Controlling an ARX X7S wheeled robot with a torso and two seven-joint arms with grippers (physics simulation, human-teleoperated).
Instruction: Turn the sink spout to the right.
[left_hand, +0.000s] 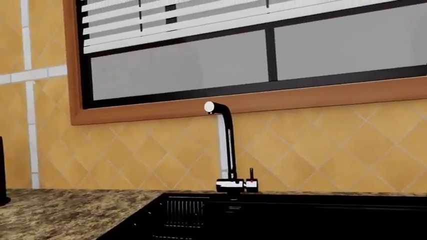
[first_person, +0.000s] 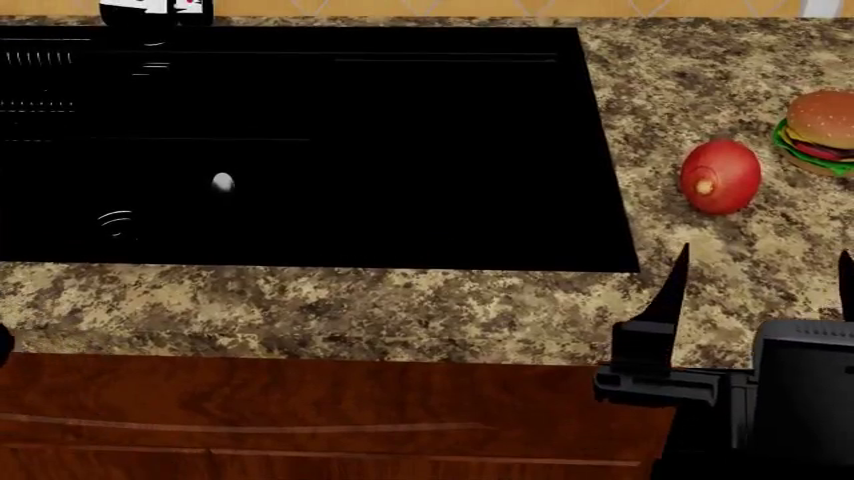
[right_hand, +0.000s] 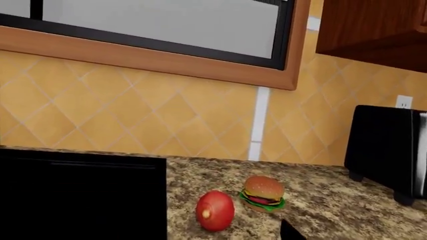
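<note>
Approach step, nothing grasped yet. The sink spout (left_hand: 229, 145) is seen upright at the back rim of the sink (first_person: 400, 150), well apart from both arms. Right gripper (first_person: 757, 285) is spread open, empty, near the tomato (first_person: 721, 176). Left gripper unseen, state unknown. A reach toward the spout is called for next.

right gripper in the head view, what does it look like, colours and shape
The right gripper is matte black: two thin, pointed, blade-like fingers rising from a blocky, stepped black body. No cables, markings or colour accents show. The left gripper is out of view.
</note>
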